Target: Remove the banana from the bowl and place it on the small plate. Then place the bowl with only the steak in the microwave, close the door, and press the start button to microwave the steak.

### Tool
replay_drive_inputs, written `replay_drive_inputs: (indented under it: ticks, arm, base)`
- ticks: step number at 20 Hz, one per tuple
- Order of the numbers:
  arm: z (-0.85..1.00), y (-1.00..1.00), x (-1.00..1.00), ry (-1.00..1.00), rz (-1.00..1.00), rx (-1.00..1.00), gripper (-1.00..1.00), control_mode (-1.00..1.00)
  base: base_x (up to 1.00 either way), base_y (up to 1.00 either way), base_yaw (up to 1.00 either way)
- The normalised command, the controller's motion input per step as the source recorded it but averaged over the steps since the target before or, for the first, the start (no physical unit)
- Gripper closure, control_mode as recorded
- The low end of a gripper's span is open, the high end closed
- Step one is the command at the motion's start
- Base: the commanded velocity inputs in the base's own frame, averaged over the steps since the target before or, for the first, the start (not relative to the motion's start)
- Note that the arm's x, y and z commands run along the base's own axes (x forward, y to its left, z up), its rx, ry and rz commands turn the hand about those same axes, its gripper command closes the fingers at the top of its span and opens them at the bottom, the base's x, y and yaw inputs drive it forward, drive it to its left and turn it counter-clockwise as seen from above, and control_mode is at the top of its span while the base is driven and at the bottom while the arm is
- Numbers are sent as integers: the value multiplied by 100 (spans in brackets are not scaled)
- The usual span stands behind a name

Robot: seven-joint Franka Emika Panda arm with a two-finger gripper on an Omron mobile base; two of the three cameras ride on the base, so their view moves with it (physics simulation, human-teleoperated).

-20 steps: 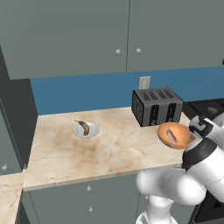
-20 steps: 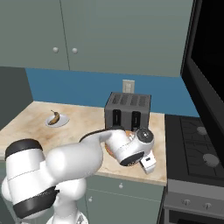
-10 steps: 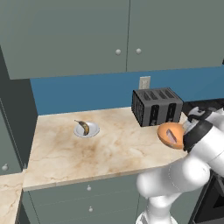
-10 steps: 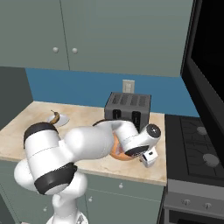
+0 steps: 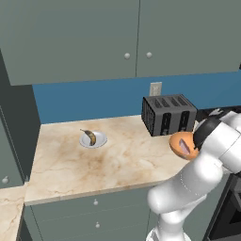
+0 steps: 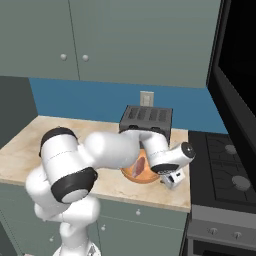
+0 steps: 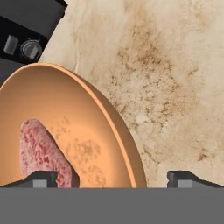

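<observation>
The orange-brown bowl (image 5: 181, 141) stands on the counter's right end, in front of the toaster. In it lies the pinkish-red steak (image 5: 183, 147). In the hand view my gripper (image 7: 113, 177) is open around the bowl's rim, one fingertip (image 7: 41, 178) inside by the steak (image 7: 41, 151), the other outside. From the right base the bowl (image 6: 141, 172) and steak (image 6: 140, 163) show under my forearm. The banana (image 5: 89, 136) rests on the small plate (image 5: 97, 142) at the left. The door (image 6: 235, 65) stands dark at the right.
A dark slotted toaster (image 5: 169, 114) stands against the blue back wall just behind the bowl. A stove top (image 6: 225, 165) adjoins the counter on the right. Grey wall cabinets (image 5: 136, 37) hang overhead. Marble counter (image 5: 122, 160) stretches between plate and bowl.
My arm has swung its elbow up and over, and the hand has turned. The bowl has stayed near the toaster and has not tipped. Banana and plate have not moved.
</observation>
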Motion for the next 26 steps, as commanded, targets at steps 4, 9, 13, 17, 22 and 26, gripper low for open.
replay_drive_inputs:
  ticks: [4,9,13,17,22,26]
  arm:
    - [-16,12,0,0,4,3,-100,-100]
    - [-13,25,0,0,2,0,100,-100]
    - [0,26,0,0,0,0,100,-100]
    - [0,18,0,0,0,0,100,-100]
    - [12,13,0,0,0,0,100,-100]
    - [33,13,-38,-7,1,0,100,-100]
  base:
    - [0,0,0]
    - [0,0,0]
    - [0,0,0]
    - [0,0,0]
    - [0,0,0]
    - [0,0,0]
